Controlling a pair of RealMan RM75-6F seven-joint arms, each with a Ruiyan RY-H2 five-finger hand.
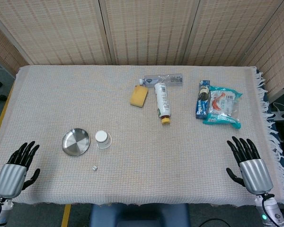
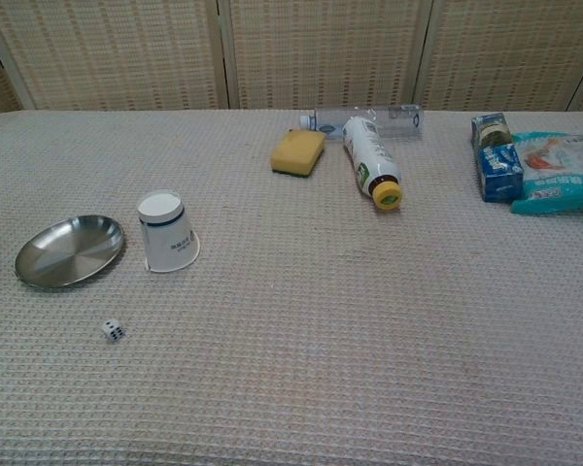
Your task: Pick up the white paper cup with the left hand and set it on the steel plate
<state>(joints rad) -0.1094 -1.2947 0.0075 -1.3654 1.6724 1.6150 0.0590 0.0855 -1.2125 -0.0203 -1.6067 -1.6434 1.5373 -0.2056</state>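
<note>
Only the head view shows the left hand (image 1: 16, 168) and right hand (image 1: 250, 162), fingers spread, empty.

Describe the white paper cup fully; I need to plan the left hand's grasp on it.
The white paper cup stands upside down on the woven tablecloth, its closed base up and its wider rim flat on the cloth. It is white, with a thin dark band near the base and faint print on its side. It sits just right of the steel plate, close beside it; whether they touch is unclear. No hand touches it.
</note>
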